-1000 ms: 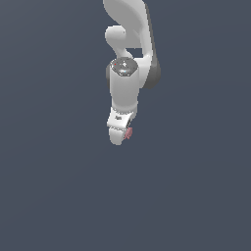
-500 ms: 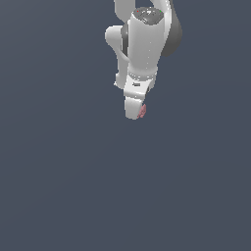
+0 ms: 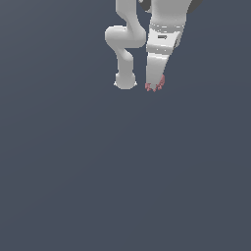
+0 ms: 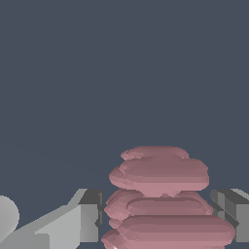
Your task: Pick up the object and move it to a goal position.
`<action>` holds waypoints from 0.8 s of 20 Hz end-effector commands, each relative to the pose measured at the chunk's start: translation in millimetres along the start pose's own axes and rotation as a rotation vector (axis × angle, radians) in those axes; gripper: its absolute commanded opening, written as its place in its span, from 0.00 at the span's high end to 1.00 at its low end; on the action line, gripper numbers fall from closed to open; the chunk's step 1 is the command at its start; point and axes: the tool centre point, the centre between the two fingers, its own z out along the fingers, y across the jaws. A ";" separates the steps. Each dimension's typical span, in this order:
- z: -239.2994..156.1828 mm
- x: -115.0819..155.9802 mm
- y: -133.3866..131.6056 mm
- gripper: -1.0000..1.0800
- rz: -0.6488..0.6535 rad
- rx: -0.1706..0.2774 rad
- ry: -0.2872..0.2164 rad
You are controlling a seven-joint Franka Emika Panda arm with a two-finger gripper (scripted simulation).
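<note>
The object point(image 4: 163, 199) is a dusty pink-red, ribbed, lumpy item. In the wrist view it sits between my two grey fingertips point(image 4: 90, 214), which press on its sides. In the exterior view only small pink bits of the object point(image 3: 155, 87) peek out below my white hand. My gripper point(image 3: 154, 84) is shut on the object and hangs high in the exterior view, well above the dark floor. Most of the object is hidden behind the hand there.
The white arm links point(image 3: 125, 46) curl down at the exterior view's left of the hand. A plain dark grey-blue surface point(image 3: 125, 186) fills everything else in both views.
The hand has risen and shifted toward the exterior view's right, carrying the object with it. The arm's base and shoulder now show beside the hand.
</note>
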 end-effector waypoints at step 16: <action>-106.8 41.9 -54.6 1.00 0.003 0.001 0.002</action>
